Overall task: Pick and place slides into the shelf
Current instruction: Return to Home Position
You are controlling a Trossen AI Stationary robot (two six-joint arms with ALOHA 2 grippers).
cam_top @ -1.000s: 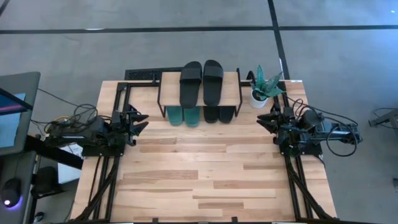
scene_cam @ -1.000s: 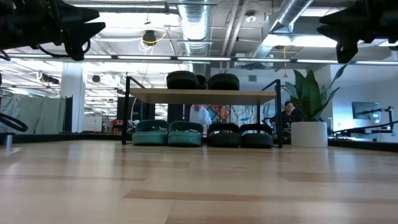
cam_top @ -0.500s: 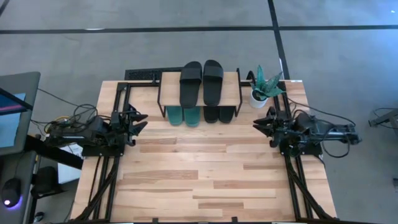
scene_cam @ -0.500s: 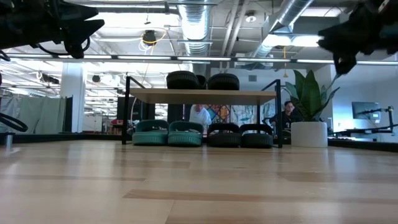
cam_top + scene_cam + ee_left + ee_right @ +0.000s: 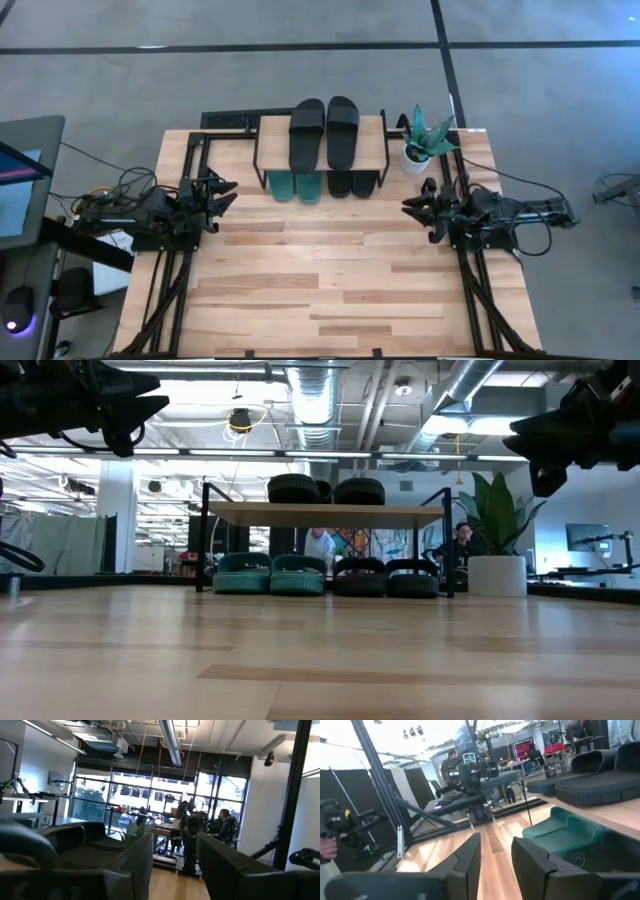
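At the left edge of the table [image 5: 330, 290] the left arm lies folded and level, pointing right toward the middle. The left gripper [image 5: 230, 193] hangs above the wood, well apart from the shelf. Its fingers [image 5: 136, 862] stand moderately apart with nothing between them. In the low view this arm is cut off by the top left corner, so only dark shapes show.

The shelf [image 5: 375, 135] stands at the far middle of the table, and all six slides are on it or under it. The top black pair [image 5: 324, 132] lies side by side on the plank, running far to near. From above, the plank hides most of what lies beneath, and only the near ends stick out. The low view shows the whole row on the table between the legs, with the green pair [image 5: 270, 573] on the left and the lower black pair [image 5: 387, 577] just beside it on the right. Beyond the shelf two people show in the room, partly hidden by the legs and slides and hard to make out.

A potted plant [image 5: 418, 150] stands just right of the shelf.

At the right edge the right arm is folded and points left. The right gripper [image 5: 408, 206] is above the table, nearer than the plant. Its fingers [image 5: 467, 857] are narrowly apart and empty. The low view cuts this arm off at the top right corner.
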